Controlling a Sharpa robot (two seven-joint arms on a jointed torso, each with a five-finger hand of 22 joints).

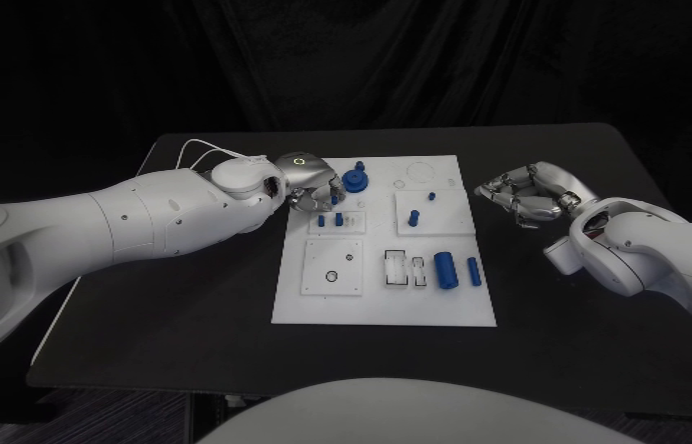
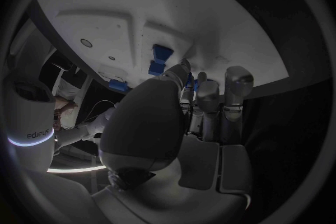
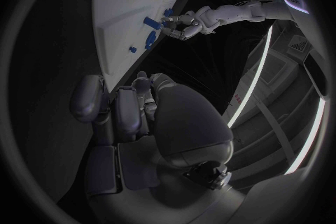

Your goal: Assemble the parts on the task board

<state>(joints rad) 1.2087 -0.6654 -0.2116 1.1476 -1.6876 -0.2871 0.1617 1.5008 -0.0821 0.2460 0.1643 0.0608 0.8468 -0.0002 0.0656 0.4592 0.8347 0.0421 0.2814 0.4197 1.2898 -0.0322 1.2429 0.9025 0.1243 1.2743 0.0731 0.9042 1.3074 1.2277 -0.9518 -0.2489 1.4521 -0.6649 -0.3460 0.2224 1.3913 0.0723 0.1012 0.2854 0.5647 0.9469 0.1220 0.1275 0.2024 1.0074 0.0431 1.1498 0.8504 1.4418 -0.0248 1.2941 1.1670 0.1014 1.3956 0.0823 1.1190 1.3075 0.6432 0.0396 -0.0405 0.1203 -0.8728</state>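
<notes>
white task board (image 1: 384,294) dotted with small blue parts (image 1: 446,270), some upright.

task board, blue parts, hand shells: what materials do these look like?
Task board: looks like matte white plastic or painted plate; flat, even, no glare, with shallow recesses.
Blue parts, e.g. the large cylinder: probably moulded or printed plastic; solid uniform colour, dull surface.
Left hand and right hand: silver shells with soft highlights, so metal or metallic-coated plastic; the pictures can't settle which.

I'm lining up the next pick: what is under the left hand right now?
The task board's far left corner and a blue part at the left hand's fingertips. Whether the fingers grip it is hidden.
</notes>
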